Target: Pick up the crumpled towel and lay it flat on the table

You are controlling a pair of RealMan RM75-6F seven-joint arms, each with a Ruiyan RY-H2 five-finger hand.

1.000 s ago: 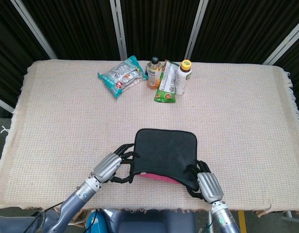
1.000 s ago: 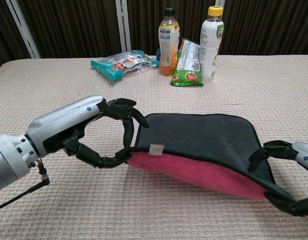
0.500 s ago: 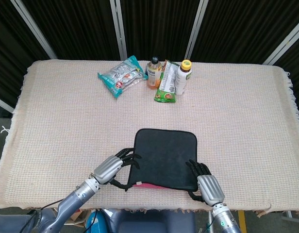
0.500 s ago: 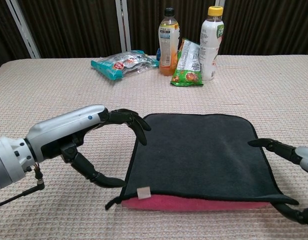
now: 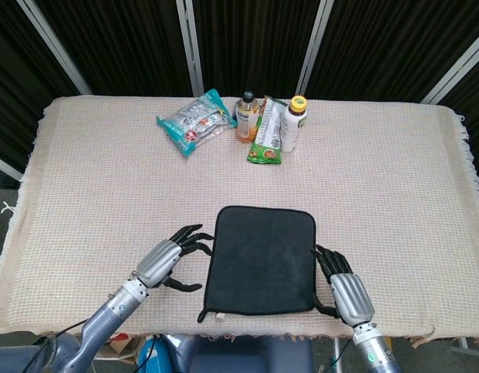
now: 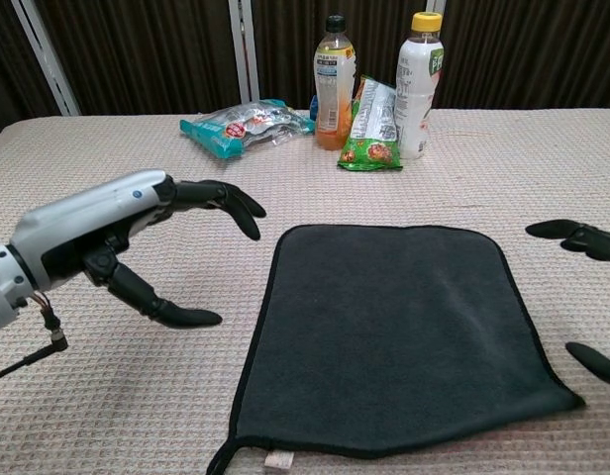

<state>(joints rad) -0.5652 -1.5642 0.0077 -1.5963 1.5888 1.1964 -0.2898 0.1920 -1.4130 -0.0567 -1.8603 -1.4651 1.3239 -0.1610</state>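
Towel lies spread flat, dark side up, on the table near its front edge, so the laying looks done. Left hand hovers just beside its left edge, fingers apart, holding nothing; right hand likewise at its right edge. Only pulling both hands away seems left.

The left hand hovers near the counter's front edge, fingers spread and empty, thumb held low. The right hand sits near the same edge, its fingers also apart, holding nothing.
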